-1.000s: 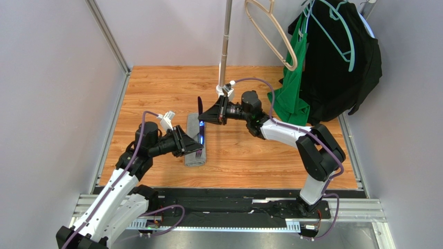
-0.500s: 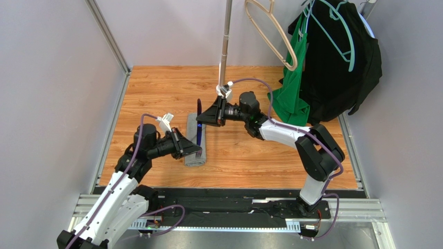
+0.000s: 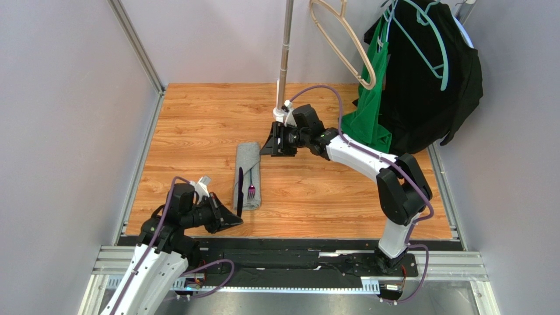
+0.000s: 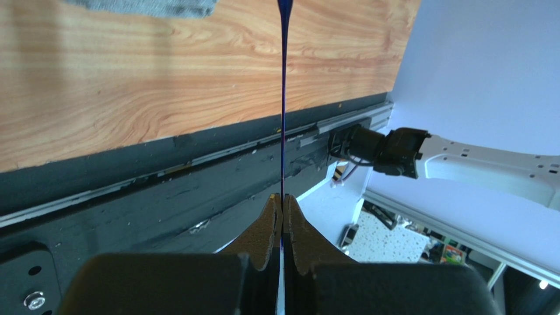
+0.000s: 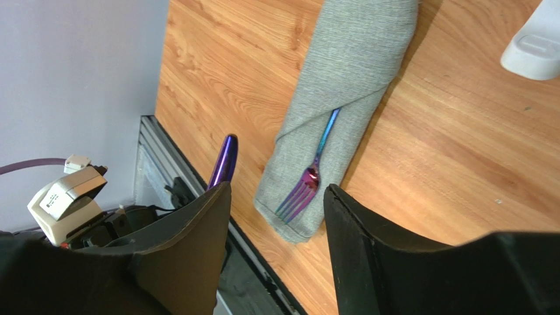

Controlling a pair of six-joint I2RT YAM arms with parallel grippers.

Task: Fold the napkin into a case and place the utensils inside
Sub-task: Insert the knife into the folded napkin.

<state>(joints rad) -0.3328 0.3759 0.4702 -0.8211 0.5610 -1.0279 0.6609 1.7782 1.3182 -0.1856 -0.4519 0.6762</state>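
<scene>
Now left gripper (image 4: 282, 207) clamps the knife (image 3: 240, 190) at seven o'clock; right gripper (image 5: 276, 190), jaws apart, seemingly handed it over; case (image 3: 247, 157) awaits.

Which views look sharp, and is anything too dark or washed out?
Top external: even light, sharp, soft shadows. Left wrist: left gripper nearly black, purple utensil a thin edge-on line, wall at right washed pale. Right wrist: fork and napkin crisp; near fingers dark, slightly soft.

A wood-grain tabletop (image 3: 197, 125) lay between pale grey walls (image 3: 66, 98). A metal pole (image 3: 284, 52) stood near its far edge. At the far right hung a beige hanger (image 3: 342, 39), a teal hanger (image 3: 430, 49), and a green garment (image 3: 371, 111) against a black garment (image 3: 427, 98).
</scene>
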